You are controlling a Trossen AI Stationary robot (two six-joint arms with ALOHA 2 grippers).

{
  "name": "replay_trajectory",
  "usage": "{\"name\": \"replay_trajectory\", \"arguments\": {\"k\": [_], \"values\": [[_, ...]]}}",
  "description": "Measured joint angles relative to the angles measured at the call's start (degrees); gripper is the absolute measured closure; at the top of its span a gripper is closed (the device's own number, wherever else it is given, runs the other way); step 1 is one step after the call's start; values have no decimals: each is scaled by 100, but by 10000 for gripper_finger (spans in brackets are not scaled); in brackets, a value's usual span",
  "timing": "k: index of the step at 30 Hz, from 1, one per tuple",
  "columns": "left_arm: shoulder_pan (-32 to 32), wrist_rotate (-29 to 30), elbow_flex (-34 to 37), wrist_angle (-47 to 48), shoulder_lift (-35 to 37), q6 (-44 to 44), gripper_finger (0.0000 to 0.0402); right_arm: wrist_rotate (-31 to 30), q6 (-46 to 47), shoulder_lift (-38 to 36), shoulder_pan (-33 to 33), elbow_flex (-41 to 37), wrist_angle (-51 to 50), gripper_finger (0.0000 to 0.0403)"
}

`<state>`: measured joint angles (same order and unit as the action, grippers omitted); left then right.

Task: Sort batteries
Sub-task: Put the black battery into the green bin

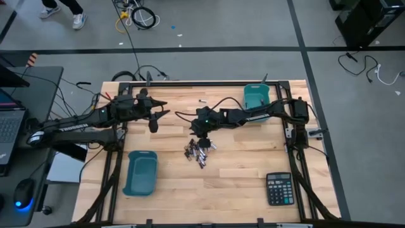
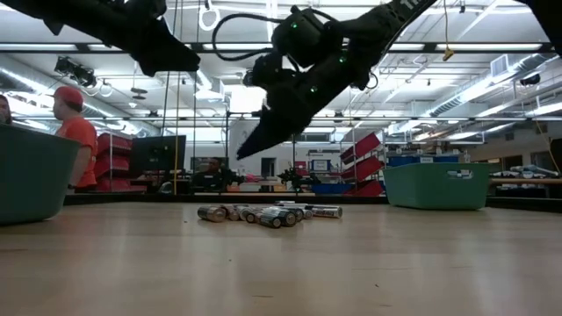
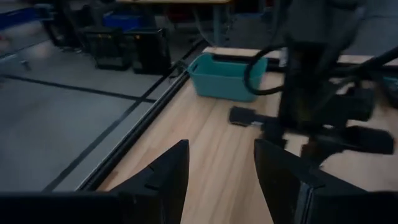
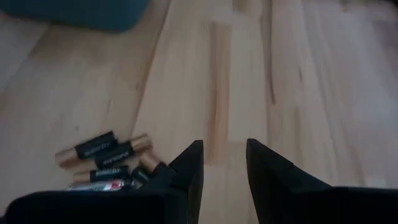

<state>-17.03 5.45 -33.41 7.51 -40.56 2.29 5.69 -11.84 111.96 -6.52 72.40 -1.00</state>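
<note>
The batteries (image 1: 197, 152) lie in a loose pile on the wooden table near its middle, each resting on its side (image 2: 268, 212). My right gripper (image 1: 201, 134) hangs open just on the far side of the pile, slanting down, clear of the table (image 2: 248, 149). In the right wrist view its fingers (image 4: 224, 149) have only bare wood between them, and several batteries (image 4: 106, 158) lie beside one finger. My left gripper (image 1: 158, 114) is open and raised at the table's far left, holding nothing (image 3: 221, 152).
One teal bin (image 1: 140, 172) stands at the near left. A second teal bin (image 1: 256, 96) stands at the far right. A black calculator (image 1: 279, 188) lies at the near right. A person in red (image 2: 75, 140) stands beyond the table.
</note>
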Motion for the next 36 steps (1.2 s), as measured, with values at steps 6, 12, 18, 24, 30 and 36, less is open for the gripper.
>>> {"name": "replay_trajectory", "arguments": {"k": [6, 12, 18, 24, 30, 36], "values": [[-40, 731, -2, 168, 33, -149, 220, 1, 90, 249, 82, 27, 370, 268], [-49, 972, 0, 389, 26, -167, 220, 1, 357, 443, 179, 29, 458, 243], [-53, 969, 0, 439, 28, -95, 220, -23, 484, 728, 171, 26, 554, 232], [-53, 968, 0, 449, 28, 32, 220, -125, 520, 829, 161, 31, 563, 232], [-53, 963, 0, 514, 26, 44, 220, -117, 496, 890, 170, 31, 473, 231], [-53, 951, 0, 549, 26, 43, 220, -117, 464, 890, 168, 31, 487, 233]]}}
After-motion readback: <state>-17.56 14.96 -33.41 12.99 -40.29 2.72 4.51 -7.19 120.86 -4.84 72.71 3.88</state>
